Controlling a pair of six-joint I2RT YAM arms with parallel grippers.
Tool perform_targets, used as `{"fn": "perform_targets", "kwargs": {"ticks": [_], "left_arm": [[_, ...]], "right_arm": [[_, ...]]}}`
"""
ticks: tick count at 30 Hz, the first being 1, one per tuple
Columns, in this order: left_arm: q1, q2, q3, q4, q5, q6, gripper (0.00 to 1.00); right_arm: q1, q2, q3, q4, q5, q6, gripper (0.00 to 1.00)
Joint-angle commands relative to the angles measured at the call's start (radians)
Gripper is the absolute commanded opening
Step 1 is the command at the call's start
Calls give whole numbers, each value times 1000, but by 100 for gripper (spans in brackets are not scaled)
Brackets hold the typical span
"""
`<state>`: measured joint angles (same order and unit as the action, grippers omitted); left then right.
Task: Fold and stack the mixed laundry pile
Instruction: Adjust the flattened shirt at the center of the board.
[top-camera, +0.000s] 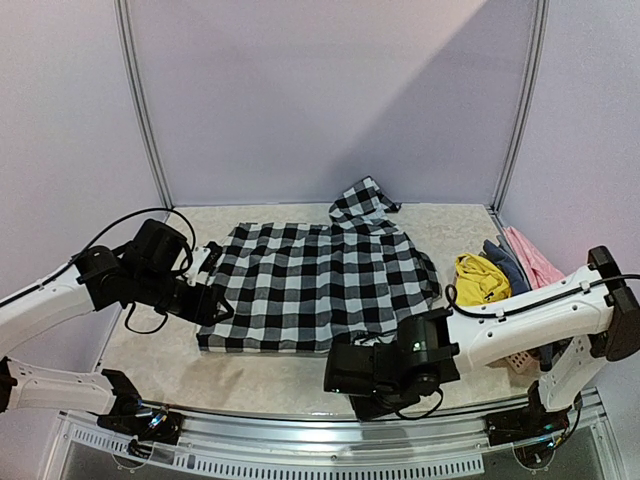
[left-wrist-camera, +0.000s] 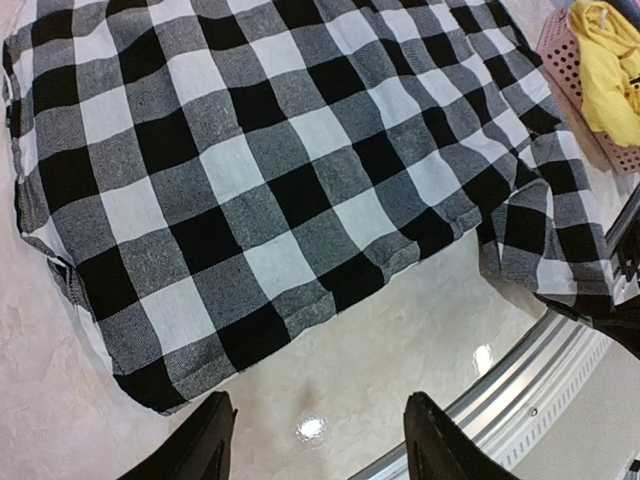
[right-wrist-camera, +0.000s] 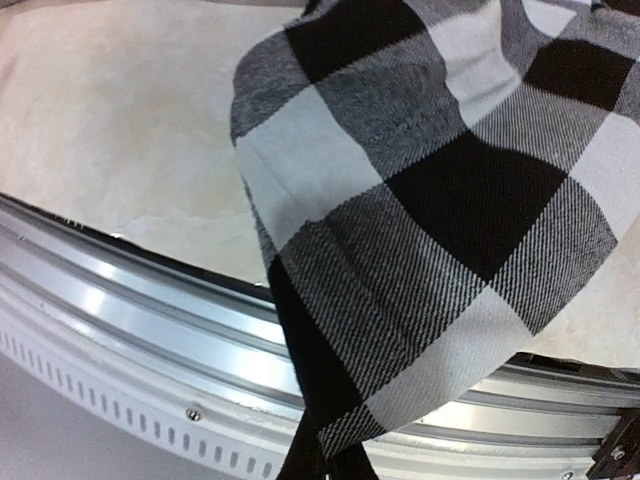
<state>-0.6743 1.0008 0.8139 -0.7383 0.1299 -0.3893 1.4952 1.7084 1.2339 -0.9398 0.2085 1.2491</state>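
Seen left of the black-and-white checked cloth shirt (top-camera: 320, 285) spread on the beige table (top-camera: 270, 375): left gripper (left-wrist-camera: 318, 410), released, empty. At the shirt's near edge: right gripper (top-camera: 340, 372), clenched on its cloth. Right of the shirt: bright yellow crumpled garment (top-camera: 480, 278), blue-grey one (top-camera: 505, 262), pink one (top-camera: 530, 255).

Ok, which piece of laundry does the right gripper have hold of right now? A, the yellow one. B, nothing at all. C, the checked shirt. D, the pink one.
C: the right wrist view shows the checked shirt pinched and drawn down into the shut right gripper, while the yellow garment and the pink garment lie apart, farther right.
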Motion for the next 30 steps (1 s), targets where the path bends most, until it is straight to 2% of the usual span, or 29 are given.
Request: {"fn": "perform_targets", "kwargs": {"ticks": [1,7,13,23,30], "left_arm": [[-18,4,-15,-2,-4,7,59],[-19,15,-12,7,-15,10,59],[-19,61,23,20,-38,-2,59],[-19,170,73,53,-91,-56,59],[-18,304,131,68,-104,-81,59]], "right_arm": [[-34,-71,96,-71,-36,-178,0],[-194,-205,51,22,-128,-263,0],[-429,-216,58,74,-260,-407,0],[-763,-24,167,41,-396,-703,0],[-889,191,300,23,-444,-822,0]]}}
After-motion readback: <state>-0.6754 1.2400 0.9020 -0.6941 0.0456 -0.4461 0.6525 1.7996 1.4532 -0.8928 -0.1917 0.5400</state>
